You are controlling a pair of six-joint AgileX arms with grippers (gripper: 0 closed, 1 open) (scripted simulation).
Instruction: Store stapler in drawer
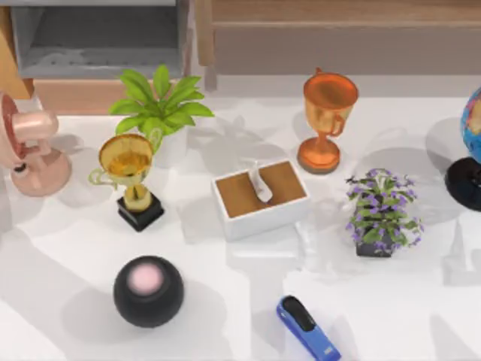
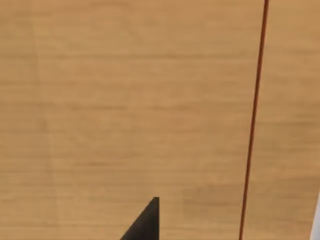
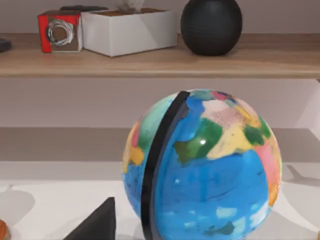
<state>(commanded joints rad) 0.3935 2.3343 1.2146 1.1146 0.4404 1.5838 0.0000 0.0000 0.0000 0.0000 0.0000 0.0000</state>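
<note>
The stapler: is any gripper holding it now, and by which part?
No. The stapler lies free on the white table, near its front edge, with nothing touching it.

No readable text, labels or numbers anywhere.

A white tissue box with a brown top (image 1: 260,198) sits at the frame's centre, a black sphere with a pink top (image 1: 148,290) lower left, an orange trophy cup (image 1: 328,119) upper right, a colourful globe (image 3: 202,165) at right edge.
</note>
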